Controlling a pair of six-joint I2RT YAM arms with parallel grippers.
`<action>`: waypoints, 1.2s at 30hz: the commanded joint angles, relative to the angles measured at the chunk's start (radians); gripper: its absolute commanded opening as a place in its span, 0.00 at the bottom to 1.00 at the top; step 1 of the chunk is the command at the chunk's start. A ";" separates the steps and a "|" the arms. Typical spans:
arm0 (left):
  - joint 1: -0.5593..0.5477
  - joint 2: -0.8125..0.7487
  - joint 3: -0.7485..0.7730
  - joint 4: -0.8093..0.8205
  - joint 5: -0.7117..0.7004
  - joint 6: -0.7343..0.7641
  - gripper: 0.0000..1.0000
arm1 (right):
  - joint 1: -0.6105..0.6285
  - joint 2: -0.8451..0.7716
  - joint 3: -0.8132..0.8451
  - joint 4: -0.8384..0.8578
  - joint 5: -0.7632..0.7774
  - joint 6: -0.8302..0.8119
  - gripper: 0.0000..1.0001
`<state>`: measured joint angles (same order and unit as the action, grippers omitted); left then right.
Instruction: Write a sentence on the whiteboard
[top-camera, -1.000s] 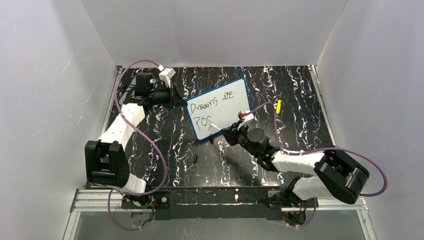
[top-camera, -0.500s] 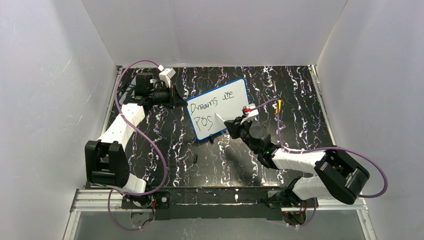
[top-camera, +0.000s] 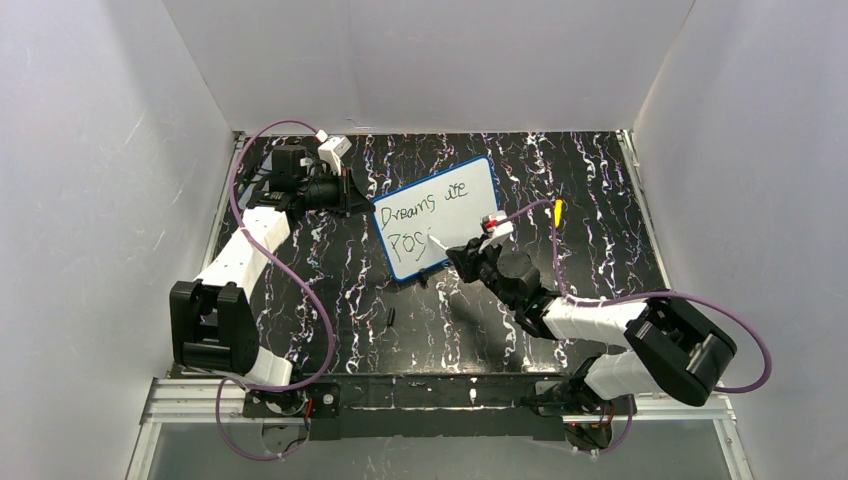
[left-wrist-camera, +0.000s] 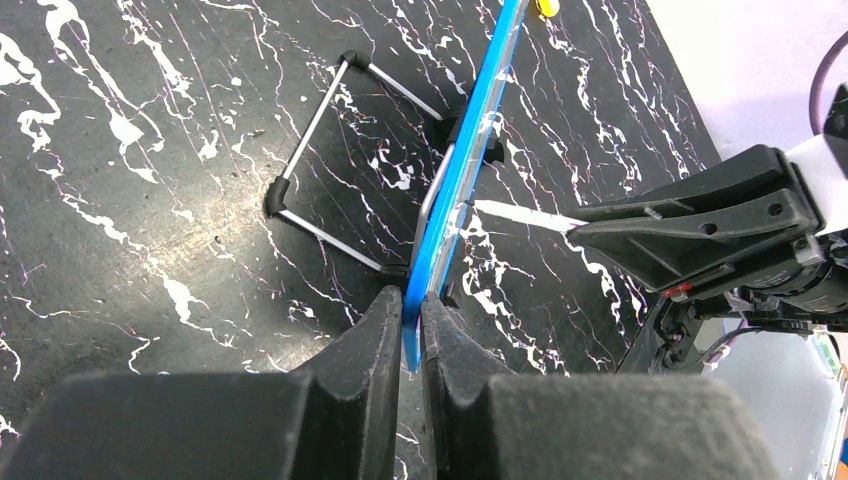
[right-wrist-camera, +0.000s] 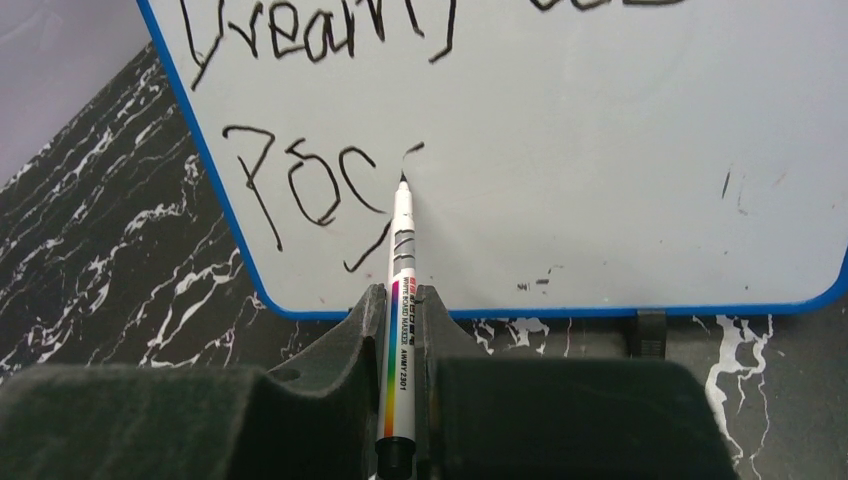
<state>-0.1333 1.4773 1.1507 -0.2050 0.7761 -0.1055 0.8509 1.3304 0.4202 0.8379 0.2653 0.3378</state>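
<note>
The whiteboard (top-camera: 440, 214), white with a blue rim, stands tilted on the black marbled table. The sentence (top-camera: 428, 204) reads "Dreams are" in the top row, with "Pos" below it (right-wrist-camera: 310, 185). My left gripper (left-wrist-camera: 411, 310) is shut on the whiteboard's blue edge (left-wrist-camera: 470, 170) at its left side (top-camera: 362, 200). My right gripper (right-wrist-camera: 400, 300) is shut on a white marker (right-wrist-camera: 401, 330). The marker tip (right-wrist-camera: 402, 181) touches the board just right of "Pos", under a short fresh stroke. In the top view my right gripper (top-camera: 468, 252) sits at the board's lower right.
A yellow object (top-camera: 557, 210) lies right of the board. A small black piece (top-camera: 391, 318) lies in front of the board. The board's wire stand (left-wrist-camera: 330, 150) sticks out behind it. White walls enclose the table on three sides.
My right gripper moved the marker tip a little way up from the end of "Pos". The left gripper and the board have not moved.
</note>
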 joint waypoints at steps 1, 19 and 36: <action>-0.005 -0.047 -0.006 0.007 0.037 -0.011 0.00 | -0.003 -0.010 -0.034 0.017 -0.011 0.014 0.01; -0.004 -0.047 -0.004 0.007 0.037 -0.011 0.00 | -0.002 -0.036 -0.064 -0.066 0.048 0.026 0.01; -0.005 -0.051 -0.008 0.011 0.039 -0.014 0.00 | 0.059 -0.070 -0.051 -0.076 0.040 0.055 0.01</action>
<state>-0.1333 1.4773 1.1507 -0.2050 0.7757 -0.1059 0.8989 1.3048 0.3454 0.7547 0.3046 0.3862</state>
